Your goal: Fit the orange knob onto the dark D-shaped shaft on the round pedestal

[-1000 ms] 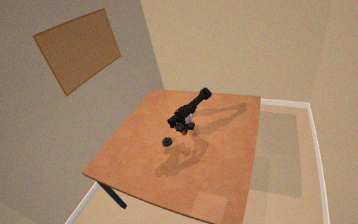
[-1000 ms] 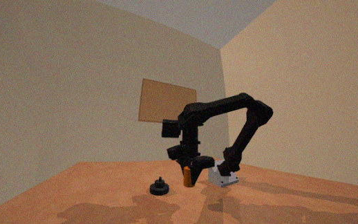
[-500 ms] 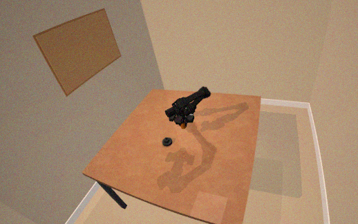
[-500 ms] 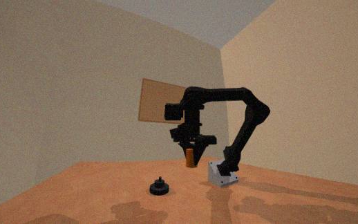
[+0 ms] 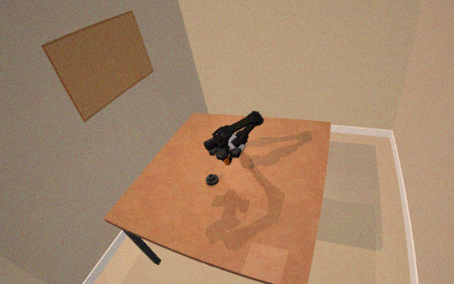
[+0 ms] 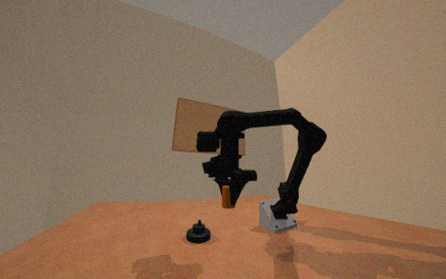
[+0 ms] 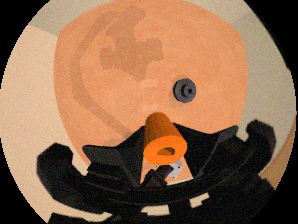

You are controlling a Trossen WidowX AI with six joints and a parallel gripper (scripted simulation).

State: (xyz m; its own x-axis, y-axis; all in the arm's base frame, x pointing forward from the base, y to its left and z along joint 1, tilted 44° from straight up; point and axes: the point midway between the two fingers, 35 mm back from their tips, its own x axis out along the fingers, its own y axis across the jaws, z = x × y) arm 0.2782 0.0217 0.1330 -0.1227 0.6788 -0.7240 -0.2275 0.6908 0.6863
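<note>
One arm point(image 5: 233, 131) point(image 6: 272, 118), one gripper point(image 5: 228, 159) point(image 6: 229, 202) point(image 7: 157, 127), one knob, one pedestal, that's the count! The gripper's fingers are part-open and clamped on the orange knob point(image 5: 227, 161) point(image 6: 226, 197) point(image 7: 165, 137), and it's up in the air, well clear of the tabletop point(image 5: 172, 175) point(image 6: 126, 228) point(image 7: 210, 60)!

Ext. view gives us the height: knob hanging upright mid-frame, a bit right of the round pedestal point(image 5: 211, 180) point(image 6: 198, 235) point(image 7: 183, 91), which sits lower, just left of centre, w/ its dark shaft point(image 6: 199, 222) point(image 7: 188, 90) poking up, no knob on it. Top view can't sell that height; it shows just a speck of orange under the arm near centre frame, pedestal below and to the left.

Wrist cam's the one w/ the hole: one opening in the knob's near end, lower centre of frame, pedestal up and to the right. Flat side of the shaft? Can't tell in any view.

Count the rest: one brown board point(image 5: 102, 63) point(image 6: 196, 127), upper left in top view, behind the arm in ext.; one pale base block point(image 6: 269, 221) point(image 7: 175, 170), plain in ext., right of centre; one table leg point(image 5: 143, 247), lower left, top view only!
</note>
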